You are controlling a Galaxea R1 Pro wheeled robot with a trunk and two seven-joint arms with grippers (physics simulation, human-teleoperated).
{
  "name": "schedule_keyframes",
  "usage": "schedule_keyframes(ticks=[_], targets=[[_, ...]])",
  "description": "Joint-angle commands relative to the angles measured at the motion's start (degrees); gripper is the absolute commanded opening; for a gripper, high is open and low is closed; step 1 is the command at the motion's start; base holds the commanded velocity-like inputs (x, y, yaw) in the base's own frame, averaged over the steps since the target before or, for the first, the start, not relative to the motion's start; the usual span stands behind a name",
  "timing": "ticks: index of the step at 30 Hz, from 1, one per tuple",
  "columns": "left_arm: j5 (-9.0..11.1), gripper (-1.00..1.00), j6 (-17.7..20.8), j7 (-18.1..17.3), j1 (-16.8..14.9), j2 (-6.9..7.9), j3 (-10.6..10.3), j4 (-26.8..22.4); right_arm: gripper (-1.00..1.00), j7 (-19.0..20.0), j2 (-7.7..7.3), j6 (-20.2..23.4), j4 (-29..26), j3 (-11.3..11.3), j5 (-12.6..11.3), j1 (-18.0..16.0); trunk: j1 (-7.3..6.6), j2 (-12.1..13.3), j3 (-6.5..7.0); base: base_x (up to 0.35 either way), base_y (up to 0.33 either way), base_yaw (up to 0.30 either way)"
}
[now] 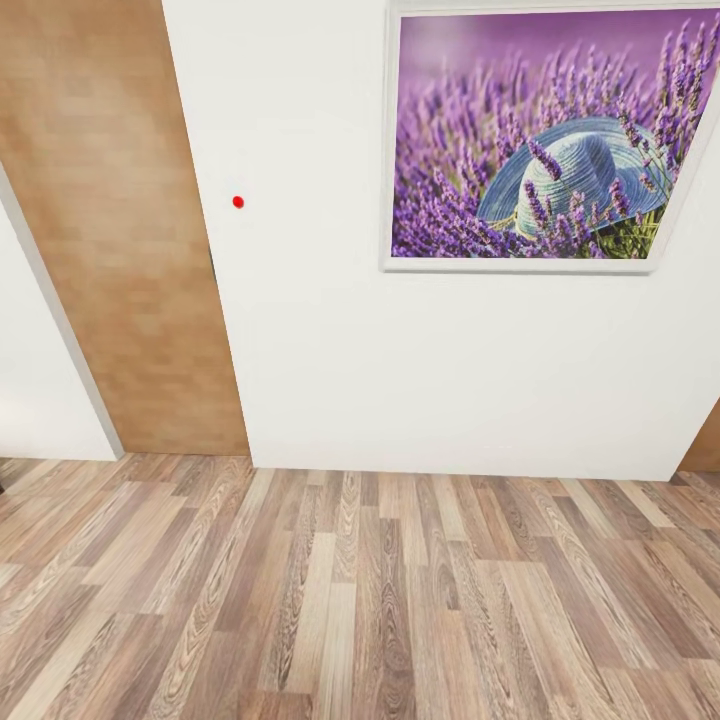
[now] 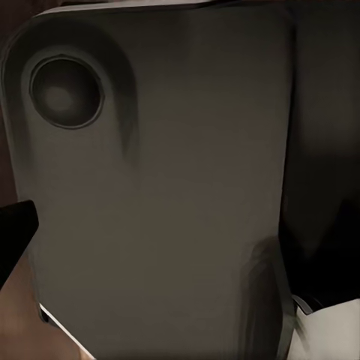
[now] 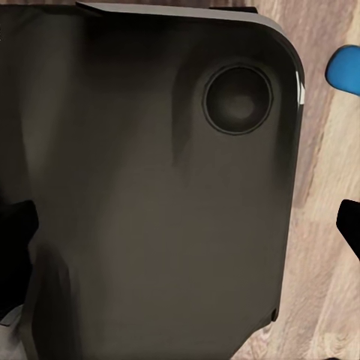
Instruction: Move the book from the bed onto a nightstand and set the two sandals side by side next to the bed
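Robot facing a bedroom wall, arms tucked against its dark body.

Whether either hand is spread or pressed together cannot be told. A blue sandal [image 3: 346, 68] edge lies on wood-plank floor [image 1: 360, 600] beyond the right hand. Ahead: white wall [image 1: 320, 330], lavender picture [image 1: 545, 135], brown door [image 1: 120, 230].

The head view is evenly and brightly lit, with the white wall [image 1: 330, 380] nearly shadowless and the lavender picture [image 1: 545, 135] rendered sharp, though straight edges are slanted toward the frame's borders by the wide, tilted perspective. Both wrist views are dim and soft, a dark grey panel [image 2: 165, 195] being shown close up and blurred. A thin glare line is seen along that panel's rounded edge [image 3: 301, 90].
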Motion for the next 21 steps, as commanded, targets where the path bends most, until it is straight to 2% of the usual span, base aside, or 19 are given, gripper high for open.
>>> schedule_keyframes(ticks=[1, 21], targets=[[0.01, 1.00, -0.20, -0.02, -0.03, 0.00, -0.01, 0.04, 1.00, 0.02, 0.02, -0.15, -0.03, -0.04, 0.02, -0.01, 0.00, -0.02, -0.05, 0.000, 0.000, 0.000], [0.08, 1.00, -0.19, 0.04, -0.03, 0.04, 0.14, 0.09, 1.00, 0.02, 0.07, -0.15, -0.20, -0.11, -0.05, -0.01, 0.00, -0.02, -0.05, 0.000, 0.000, 0.000]])
